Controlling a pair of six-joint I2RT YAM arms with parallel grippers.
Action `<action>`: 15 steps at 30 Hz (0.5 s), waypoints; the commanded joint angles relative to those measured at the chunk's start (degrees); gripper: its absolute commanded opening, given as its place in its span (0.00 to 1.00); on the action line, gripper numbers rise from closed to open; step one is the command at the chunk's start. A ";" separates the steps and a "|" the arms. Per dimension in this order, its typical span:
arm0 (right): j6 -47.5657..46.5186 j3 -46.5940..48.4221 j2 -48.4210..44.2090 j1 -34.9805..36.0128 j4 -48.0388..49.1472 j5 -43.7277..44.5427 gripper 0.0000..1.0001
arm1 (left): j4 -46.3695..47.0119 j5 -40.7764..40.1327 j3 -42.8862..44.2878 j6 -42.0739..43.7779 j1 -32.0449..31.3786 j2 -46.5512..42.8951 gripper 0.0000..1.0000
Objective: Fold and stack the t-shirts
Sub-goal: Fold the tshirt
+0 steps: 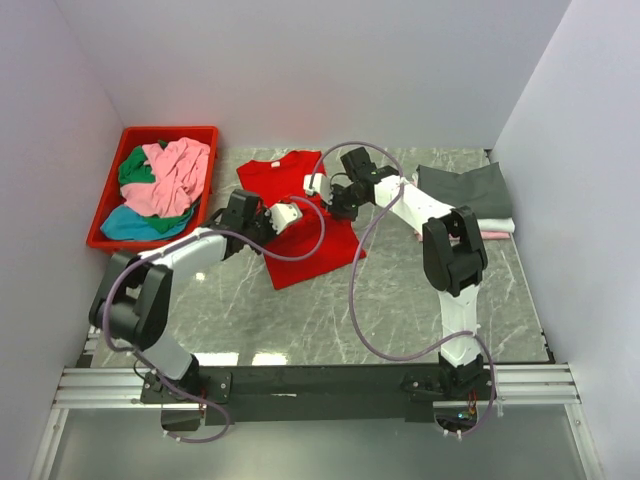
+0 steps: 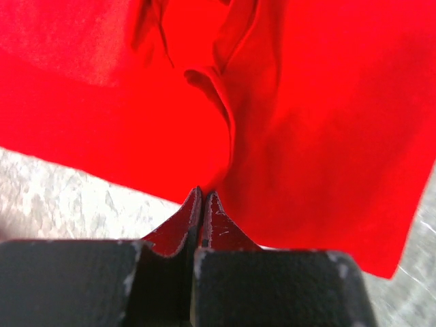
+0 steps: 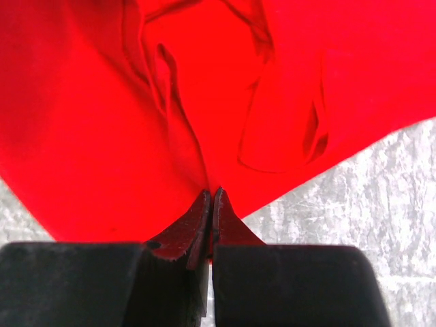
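The left pincer (image 2: 202, 193) and the right pincer (image 3: 212, 193) are each clamped tight on a pinch of the bright red cloth t-shirt (image 2: 313, 136), which spreads ahead of both over the grey marbled worktop (image 3: 381, 204).

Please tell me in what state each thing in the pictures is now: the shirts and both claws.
red t-shirt: spread on the table, wrinkled, not folded.
left claw: shut on the red t-shirt.
right claw: shut on the red t-shirt.
dark grey t-shirt: folded, at the right of the table.
pink t-shirt: crumpled in the bin.
green t-shirt: crumpled in the bin.
teal t-shirt: crumpled in the bin.
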 commanded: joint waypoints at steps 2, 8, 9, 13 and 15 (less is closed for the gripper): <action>4.98 3.68 0.88 -0.53 3.14 2.61 0.00 | 1.16 3.53 4.97 2.45 0.76 3.45 0.00; 6.65 6.40 3.69 -0.71 3.14 3.93 0.00 | 0.55 3.97 7.78 2.80 1.73 5.91 0.00; 6.83 6.76 3.96 -0.71 3.23 4.11 0.00 | 0.46 4.14 8.14 2.80 2.08 6.09 0.00; 7.45 8.34 5.19 -0.80 3.32 4.55 0.00 | 0.11 4.32 8.75 3.06 2.79 6.54 0.00; 7.71 8.96 5.89 -0.88 3.05 4.81 0.00 | -0.16 4.15 8.84 3.24 3.05 6.62 0.00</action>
